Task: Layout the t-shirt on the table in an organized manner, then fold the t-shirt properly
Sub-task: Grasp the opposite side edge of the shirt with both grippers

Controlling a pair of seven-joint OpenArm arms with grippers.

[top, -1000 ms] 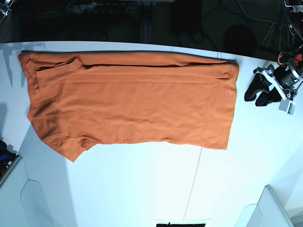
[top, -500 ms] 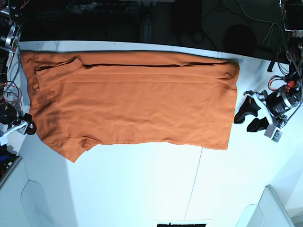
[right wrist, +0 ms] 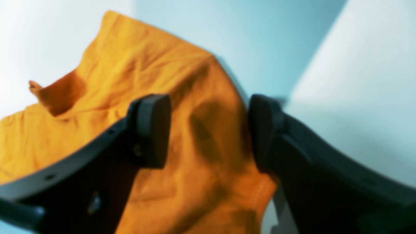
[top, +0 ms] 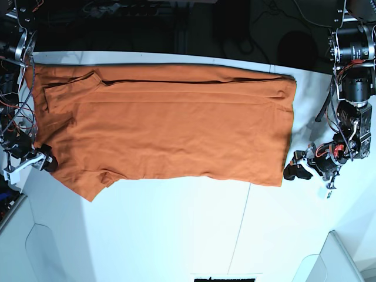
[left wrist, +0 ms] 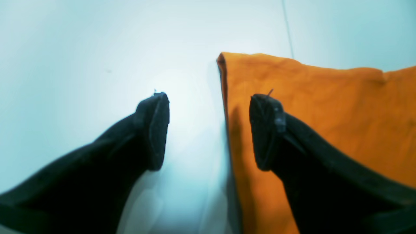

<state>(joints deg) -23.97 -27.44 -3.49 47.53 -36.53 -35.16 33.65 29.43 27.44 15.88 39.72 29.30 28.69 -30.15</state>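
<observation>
The orange t-shirt (top: 176,129) lies spread sideways on the white table (top: 176,235), its far long edge folded over and the collar end at the left. In the base view my left gripper (top: 292,171) sits low at the shirt's near right corner. In the left wrist view it (left wrist: 209,130) is open astride the shirt's edge (left wrist: 325,113), one finger over cloth, the other over bare table (left wrist: 97,48). My right gripper (top: 50,164) is at the shirt's left edge by the sleeve. In the right wrist view it (right wrist: 209,130) is open just above rumpled cloth (right wrist: 130,81).
A thin dark seam (top: 241,223) crosses the table near the right. Cables and dark equipment (top: 176,23) fill the space behind the far edge. Pale curved panels sit at the near left corner (top: 35,247) and the near right corner (top: 335,258).
The left gripper came toward me along the right side to the shirt's near right corner. The right arm entered at the left and reached the sleeve edge, its jaws widening.
</observation>
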